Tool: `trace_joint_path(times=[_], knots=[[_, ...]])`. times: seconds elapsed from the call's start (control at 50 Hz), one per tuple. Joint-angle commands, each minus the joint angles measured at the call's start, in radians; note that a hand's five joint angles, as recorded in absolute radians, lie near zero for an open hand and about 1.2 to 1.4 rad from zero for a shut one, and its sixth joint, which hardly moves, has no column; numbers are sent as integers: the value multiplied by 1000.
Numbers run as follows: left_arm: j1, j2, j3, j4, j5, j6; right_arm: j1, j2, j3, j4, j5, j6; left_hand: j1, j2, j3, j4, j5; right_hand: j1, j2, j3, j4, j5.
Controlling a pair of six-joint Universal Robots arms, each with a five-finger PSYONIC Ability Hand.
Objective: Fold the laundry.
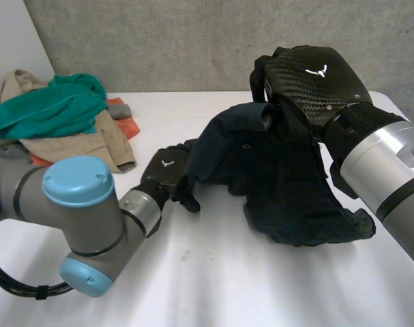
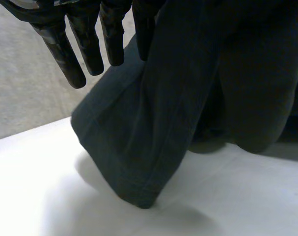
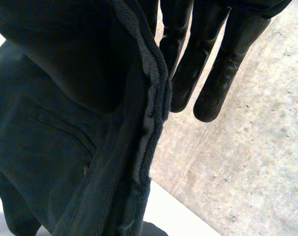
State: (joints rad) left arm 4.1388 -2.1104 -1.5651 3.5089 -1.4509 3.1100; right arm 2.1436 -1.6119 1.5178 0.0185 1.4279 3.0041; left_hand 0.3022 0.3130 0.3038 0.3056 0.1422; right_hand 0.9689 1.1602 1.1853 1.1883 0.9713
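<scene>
- My right hand (image 1: 309,75), raised, pinches the dark navy cotton trousers (image 1: 288,184) at their stitched edge (image 3: 151,123).
- My left hand (image 1: 167,174) is at their left edge, low on the table; whether it grips, I cannot tell.
- Open white table (image 1: 213,272) spreads before them.
- A heap of teal, tan and orange clothes (image 1: 56,116) sits well apart.

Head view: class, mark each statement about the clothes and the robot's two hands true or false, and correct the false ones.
1. The dark garment lies flat and neatly folded on the table. False: it is crumpled, and its far part rises up to the right hand.
2. A teal cloth tops the pile of clothes at the table's far left. True.
3. The left hand rests on the pile of clothes. False: it is at the dark garment's left edge, apart from the pile.
4. The right hand is higher than the left hand. True.
</scene>
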Motion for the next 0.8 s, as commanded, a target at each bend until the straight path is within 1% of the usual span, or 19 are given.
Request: trace_joint_path(times=[0.02, 0.06, 0.08, 0.14, 0.2, 0.24, 0.28, 0.32, 0.36, 0.38, 0.44, 0.46, 0.52, 0.58, 0.62, 0.68, 0.74, 0.78, 0.8], knots=[[-29, -45, 69, 5, -104, -24, -2, -54, 16, 12, 0, 61, 108, 97, 106, 104, 93, 427, 236, 211, 208, 250], [-35, -59, 91, 4, -137, -31, -2, -72, 16, 24, 0, 67, 175, 164, 174, 172, 161, 427, 236, 211, 208, 250], [-40, -74, 108, 2, -158, -34, -2, -77, 16, 27, 0, 67, 327, 316, 325, 323, 312, 427, 236, 211, 208, 250], [-43, -86, 119, 4, -183, -34, -11, -89, 13, 44, 5, 61, 600, 590, 599, 597, 586, 427, 236, 211, 208, 250], [-43, -76, 108, 5, -190, -33, -56, -88, 13, 63, 3, 55, 639, 628, 638, 636, 625, 427, 236, 211, 208, 250], [-45, -54, 89, 13, -203, -19, -129, -89, 16, 90, -6, 52, 634, 623, 632, 630, 619, 427, 236, 211, 208, 250], [-40, -10, 70, 12, -210, -14, -181, -89, 16, 107, -10, 48, 631, 620, 629, 627, 616, 427, 236, 211, 208, 250], [-28, 70, 28, 5, -203, -4, -246, -85, 18, 142, -26, 36, 651, 640, 649, 648, 636, 427, 236, 211, 208, 250], [-19, 111, -2, 8, -200, 7, -281, -75, 21, 165, -47, 24, 774, 763, 772, 770, 759, 427, 236, 211, 208, 250], [-5, 140, -27, 10, -191, 22, -303, -69, 25, 179, -78, 9, 952, 941, 950, 948, 937, 427, 236, 211, 208, 250], [14, 159, -47, 7, -169, 58, -317, -37, 31, 184, -115, -13, 1094, 1083, 1092, 1090, 1079, 427, 236, 211, 208, 250], [15, 155, -53, 8, -158, 88, -317, -7, 27, 182, -121, -30, 1094, 1083, 1092, 1091, 1080, 427, 236, 211, 208, 250], [20, 132, -49, 13, -144, 127, -318, 58, 9, 193, -118, -57, 1094, 1083, 1092, 1091, 1080, 427, 236, 211, 208, 250], [31, 50, -6, 12, -144, 179, -317, 110, -2, 186, -113, -73, 1094, 1083, 1092, 1091, 1080, 427, 236, 211, 208, 250], [35, -9, 63, 12, -147, 217, -317, 138, -13, 182, -110, -76, 1094, 1083, 1092, 1091, 1080, 427, 236, 211, 208, 250], [37, -87, 172, 8, -144, 239, -317, 204, -65, 175, -84, -77, 1094, 1083, 1092, 1091, 1080, 427, 236, 211, 208, 250], [32, -125, 236, 13, -138, 240, -314, 271, -120, 176, -44, -79, 1094, 1083, 1092, 1091, 1080, 427, 236, 211, 208, 250], [26, -135, 270, 12, -132, 236, -314, 291, -142, 178, -29, -80, 1094, 1083, 1092, 1091, 1080, 427, 236, 211, 208, 250], [20, -135, 270, 7, -131, 233, -312, 296, -143, 176, -24, -80, 845, 834, 843, 841, 830, 427, 236, 211, 208, 250]])
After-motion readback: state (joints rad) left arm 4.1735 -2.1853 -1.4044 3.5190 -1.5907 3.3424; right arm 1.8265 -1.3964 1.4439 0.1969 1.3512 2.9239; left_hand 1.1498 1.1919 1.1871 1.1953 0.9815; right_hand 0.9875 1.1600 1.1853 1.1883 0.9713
